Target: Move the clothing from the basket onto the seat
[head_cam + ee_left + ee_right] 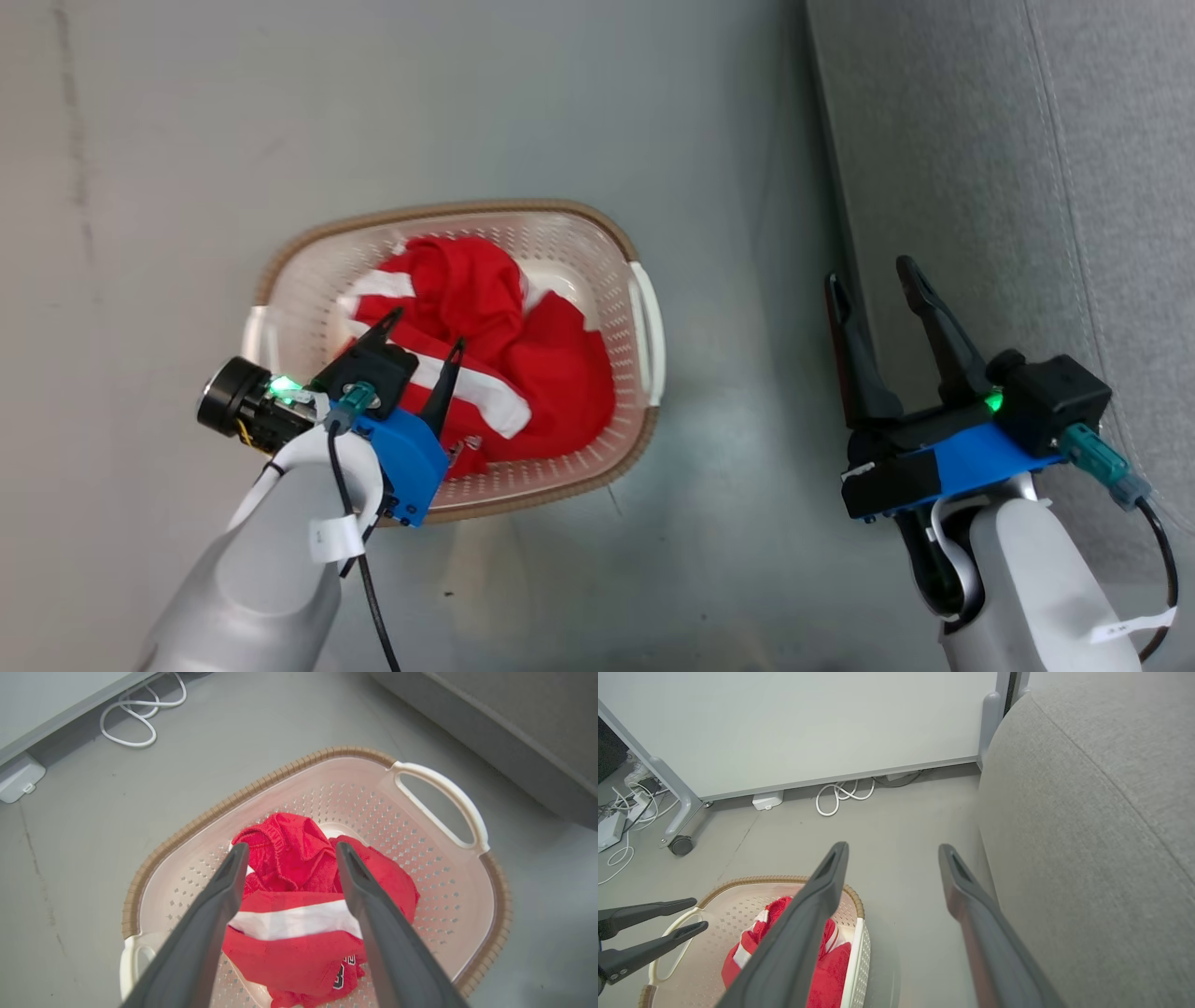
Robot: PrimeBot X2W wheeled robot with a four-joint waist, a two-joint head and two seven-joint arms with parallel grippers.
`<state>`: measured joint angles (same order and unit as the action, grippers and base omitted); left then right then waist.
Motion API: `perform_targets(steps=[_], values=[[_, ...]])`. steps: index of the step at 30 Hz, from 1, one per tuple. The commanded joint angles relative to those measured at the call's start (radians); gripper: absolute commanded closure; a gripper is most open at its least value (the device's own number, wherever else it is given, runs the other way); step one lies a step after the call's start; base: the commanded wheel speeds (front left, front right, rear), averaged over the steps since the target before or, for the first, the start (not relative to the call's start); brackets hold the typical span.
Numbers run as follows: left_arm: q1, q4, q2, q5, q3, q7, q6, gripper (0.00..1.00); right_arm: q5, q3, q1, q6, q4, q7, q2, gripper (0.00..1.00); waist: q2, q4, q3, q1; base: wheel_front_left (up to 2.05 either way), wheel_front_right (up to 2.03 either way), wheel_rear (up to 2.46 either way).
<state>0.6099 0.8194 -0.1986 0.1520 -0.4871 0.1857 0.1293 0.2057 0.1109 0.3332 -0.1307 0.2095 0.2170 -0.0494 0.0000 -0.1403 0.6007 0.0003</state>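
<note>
Picking up the first garment looks like the step in hand, and the left tool [428,329] is set for it: it hovers over the basket [448,210] with its two fingers spread wide and nothing between them. As I judge it, the best move is to drop straight down so the fingers straddle a raised fold, not a flat stretch, then close fully before lifting. The ridge just beyond the white stripe [299,921], near the basket's middle, seems to offer the most cloth to pinch. Lifting slowly and high should keep a trailing hem clear of the basket's rim; if fabric snags, the light basket may shift on the floor [700,140]. The right tool [870,273] hangs well outside the basket, on the side toward the seat [980,140], equally wide apart and empty.

The clothing [523,355] lies wholly inside the basket, heaped in a crumpled bright red mound with white bands. A gathered edge [275,842] shows toward the basket's far wall in the left wrist view, and part of a dark printed numeral [340,977] peeks out at the near side. It looks soft, thin and limp.
</note>
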Motion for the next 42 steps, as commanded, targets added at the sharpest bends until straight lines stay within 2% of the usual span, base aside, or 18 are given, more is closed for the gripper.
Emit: perform_targets(steps=[1,8,24,37,41,42], values=[[0.041,0.017,-0.025,-0.005,-0.050,-0.009,0.001,0.00,0.010,0.007,0.030,0.000,0.009,0.013,-0.002,0.00,0.0000,-0.068,0.076,-0.0003,0.00,0.00,0.00],[0.118,0.086,-0.103,0.044,-0.231,-0.061,0.001,0.00,0.054,0.047,0.057,0.000,0.049,0.040,-0.001,0.00,0.0000,-0.124,0.139,-0.0003,0.00,0.00,0.00],[0.261,0.132,-0.220,0.107,-0.545,-0.198,0.001,0.00,0.131,0.128,0.098,0.000,0.043,0.049,-0.001,0.00,0.0000,-0.187,0.227,-0.0003,0.00,0.00,0.00],[0.348,0.112,-0.282,0.185,-0.704,-0.280,0.001,0.00,0.157,0.151,0.107,0.000,0.026,0.049,-0.001,0.00,0.0000,-0.205,0.269,-0.0003,0.00,0.00,0.00],[0.359,0.111,-0.292,0.228,-0.718,-0.300,0.001,0.00,0.160,0.152,0.112,0.000,0.021,0.049,-0.001,0.00,0.0000,-0.208,0.282,-0.0003,0.00,0.00,0.00],[0.362,0.111,-0.292,0.233,-0.721,-0.303,0.001,0.07,0.160,0.151,0.112,0.000,0.020,0.049,-0.001,0.00,0.0000,-0.207,0.284,-0.0003,0.00,0.00,0.00]])
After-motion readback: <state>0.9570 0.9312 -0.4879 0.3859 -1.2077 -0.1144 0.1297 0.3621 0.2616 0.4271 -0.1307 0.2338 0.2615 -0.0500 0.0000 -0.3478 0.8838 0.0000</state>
